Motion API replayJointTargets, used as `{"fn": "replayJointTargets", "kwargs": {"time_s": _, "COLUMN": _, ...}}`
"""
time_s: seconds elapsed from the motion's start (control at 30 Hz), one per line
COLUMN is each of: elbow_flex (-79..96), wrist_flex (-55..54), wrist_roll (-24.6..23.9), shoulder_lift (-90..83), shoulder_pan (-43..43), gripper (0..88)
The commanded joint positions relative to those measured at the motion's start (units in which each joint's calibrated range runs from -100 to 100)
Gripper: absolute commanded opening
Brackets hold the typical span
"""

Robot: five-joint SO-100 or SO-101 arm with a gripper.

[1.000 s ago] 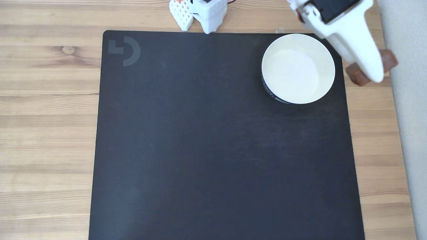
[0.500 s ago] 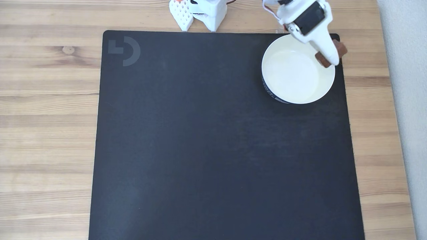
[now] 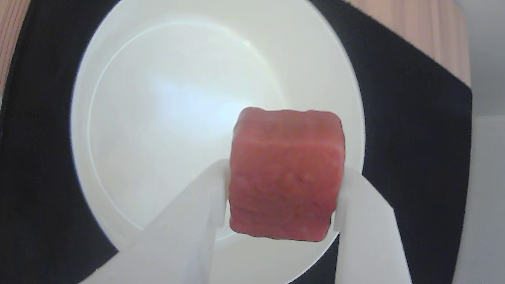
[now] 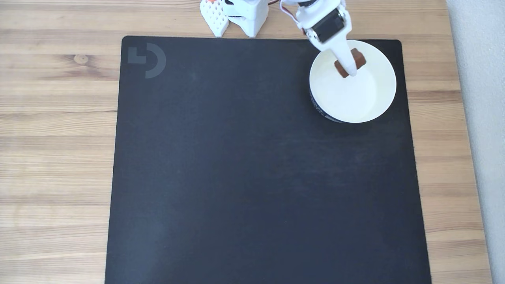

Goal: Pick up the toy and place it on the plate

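**benchbot:** Toy status check, anyone? Where's it sitting relative to the plate?

**servo_sam:** Not sitting yet. The gripper is clamped on it, one white plastic finger pressed to each side in the wrist view, so it's a firm two-sided pinch. Everything below is relative to the plate: in the fixed view the toy hangs over the plate's inside, toward the rim nearest the arm's base, not over the centre.

**benchbot:** So which way does the drop go?

**servo_sam:** Straight down, I'd say. The wrist view shows plate floor directly behind the block, though the block's right edge lines up close to the plate's rim on that side. How high it is above the floor I can't tell. Its long axis runs across the fingers in the fixed view, both ends poking out past them.

**benchbot:** Materials?

**servo_sam:** Toy's a reddish-brown block, rounded corners, bumpy biscuit-ish face, looks matte. Plate's round, shallow, glossy white inside, dark outer wall with small print. It rests on a black mat near the mat's corner, and the mat lies on a wood-grain table. My guess: a glossy floor could let the block slide a bit on release.
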Motion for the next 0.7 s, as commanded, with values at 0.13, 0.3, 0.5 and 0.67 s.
{"fn": "replayJointTargets", "kwargs": {"time_s": 0.13, "elbow_flex": 2.2, "wrist_flex": 0.3, "wrist_roll": -0.3, "shoulder_lift": -2.8, "shoulder_pan": 0.9, "gripper": 3.7}}
{"fn": "replayJointTargets", "kwargs": {"time_s": 0.3, "elbow_flex": 2.3, "wrist_flex": 0.4, "wrist_roll": -0.3, "shoulder_lift": -2.1, "shoulder_pan": 0.9, "gripper": 18.9}}
{"fn": "replayJointTargets", "kwargs": {"time_s": 0.5, "elbow_flex": 2.3, "wrist_flex": 0.4, "wrist_roll": -0.3, "shoulder_lift": -2.1, "shoulder_pan": 0.9, "gripper": 21.2}}
{"fn": "replayJointTargets", "kwargs": {"time_s": 0.67, "elbow_flex": 2.3, "wrist_flex": 0.4, "wrist_roll": -0.3, "shoulder_lift": -2.3, "shoulder_pan": 0.9, "gripper": 21.2}}
